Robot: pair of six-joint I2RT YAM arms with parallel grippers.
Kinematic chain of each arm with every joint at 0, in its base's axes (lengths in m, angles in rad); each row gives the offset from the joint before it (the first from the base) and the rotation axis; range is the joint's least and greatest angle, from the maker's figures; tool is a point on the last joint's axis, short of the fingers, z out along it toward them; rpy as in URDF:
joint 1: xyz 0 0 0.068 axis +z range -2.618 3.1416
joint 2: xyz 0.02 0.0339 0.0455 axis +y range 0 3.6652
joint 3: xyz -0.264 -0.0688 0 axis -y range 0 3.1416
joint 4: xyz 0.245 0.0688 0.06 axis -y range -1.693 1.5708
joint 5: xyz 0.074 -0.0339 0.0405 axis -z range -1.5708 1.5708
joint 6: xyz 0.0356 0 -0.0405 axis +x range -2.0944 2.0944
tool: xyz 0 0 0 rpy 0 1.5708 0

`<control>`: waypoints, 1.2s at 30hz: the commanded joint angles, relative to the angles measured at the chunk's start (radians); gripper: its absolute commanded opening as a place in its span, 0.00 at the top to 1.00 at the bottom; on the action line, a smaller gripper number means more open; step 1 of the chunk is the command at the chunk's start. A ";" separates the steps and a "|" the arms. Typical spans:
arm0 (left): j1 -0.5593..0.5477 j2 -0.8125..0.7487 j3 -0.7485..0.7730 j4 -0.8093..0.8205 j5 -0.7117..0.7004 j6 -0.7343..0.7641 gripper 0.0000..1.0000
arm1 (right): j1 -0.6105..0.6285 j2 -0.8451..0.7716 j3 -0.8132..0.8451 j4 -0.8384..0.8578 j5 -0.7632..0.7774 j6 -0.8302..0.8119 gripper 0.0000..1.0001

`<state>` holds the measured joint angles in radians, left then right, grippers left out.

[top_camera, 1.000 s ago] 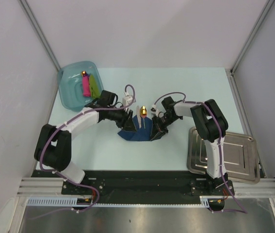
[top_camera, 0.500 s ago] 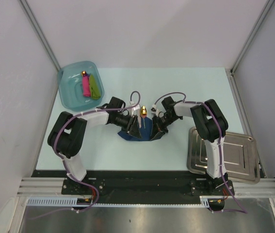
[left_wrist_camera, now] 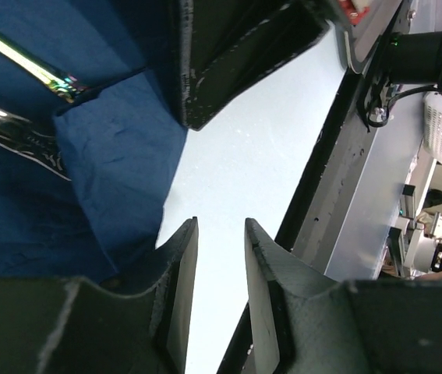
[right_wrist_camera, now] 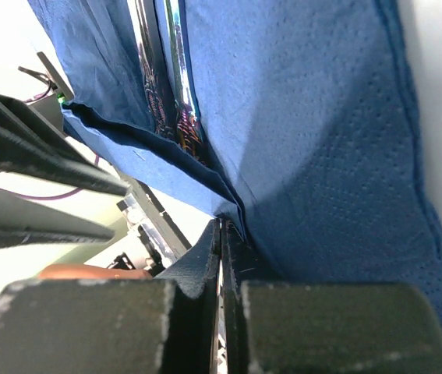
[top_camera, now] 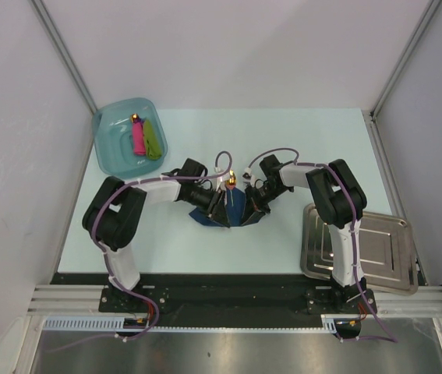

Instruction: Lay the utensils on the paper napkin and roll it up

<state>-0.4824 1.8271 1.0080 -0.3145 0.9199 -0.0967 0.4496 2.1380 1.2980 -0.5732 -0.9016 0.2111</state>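
The dark navy paper napkin (top_camera: 232, 210) lies mid-table, folded up between both grippers. The utensils rest in its fold, and one orange-gold tip (top_camera: 231, 181) sticks out at the far side. Their shiny handles (left_wrist_camera: 18, 54) (right_wrist_camera: 149, 70) show in both wrist views against the blue paper napkin (left_wrist_camera: 111, 164) (right_wrist_camera: 314, 132). My left gripper (top_camera: 219, 204) (left_wrist_camera: 221, 226) is at the middle of the napkin's near edge, open, with only bare table between its fingers. My right gripper (top_camera: 253, 204) (right_wrist_camera: 222, 227) is at the right side, shut on a folded edge of the napkin.
A pale teal tub (top_camera: 111, 148) stands at the back left holding a pink and a lime-green rolled-up napkin. A steel tray (top_camera: 376, 249) sits at the near right. The table's front edge (left_wrist_camera: 322, 179) runs close to my left gripper.
My left arm has swung in towards the napkin and its jaws have narrowed. The right jaws have closed on the napkin's edge, and the napkin is folded about as before.
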 commanded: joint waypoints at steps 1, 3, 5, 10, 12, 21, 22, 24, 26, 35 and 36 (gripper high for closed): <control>0.016 0.024 0.032 0.020 0.017 0.002 0.65 | -0.005 0.016 0.026 0.024 0.038 -0.001 1.00; 0.027 0.034 0.026 0.018 0.030 -0.005 0.66 | -0.006 0.017 0.027 0.022 0.046 0.001 1.00; 0.048 0.049 0.021 0.020 0.040 -0.014 0.66 | -0.003 0.014 0.029 0.024 0.047 0.001 1.00; 0.097 0.087 0.014 0.017 0.097 -0.028 0.68 | -0.009 0.017 0.029 0.022 0.056 0.002 1.00; 0.111 0.092 0.001 0.022 0.108 -0.037 0.69 | -0.008 0.019 0.029 0.021 0.058 0.001 1.00; 0.182 0.133 -0.040 0.006 0.088 -0.034 0.76 | -0.014 0.025 0.040 0.015 0.066 -0.003 1.00; 0.185 0.133 -0.045 0.002 0.077 -0.032 0.77 | -0.015 0.025 0.041 0.015 0.067 -0.003 1.00; 0.188 0.130 -0.052 -0.006 0.062 -0.023 0.78 | -0.015 0.025 0.043 0.010 0.069 -0.004 1.00; 0.189 0.127 -0.063 -0.009 0.042 -0.018 0.79 | -0.015 0.023 0.041 0.003 0.073 -0.009 1.00; 0.208 0.126 -0.065 -0.015 0.007 -0.018 0.86 | -0.034 -0.004 0.040 -0.059 0.058 -0.085 1.00; 0.208 0.127 -0.065 -0.015 0.008 -0.018 0.87 | -0.026 -0.010 0.038 -0.065 0.049 -0.094 1.00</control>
<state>-0.2893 1.9560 0.9588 -0.3092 0.9882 -0.1402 0.4297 2.1418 1.3144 -0.5949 -0.8871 0.1902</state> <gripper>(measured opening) 0.143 0.009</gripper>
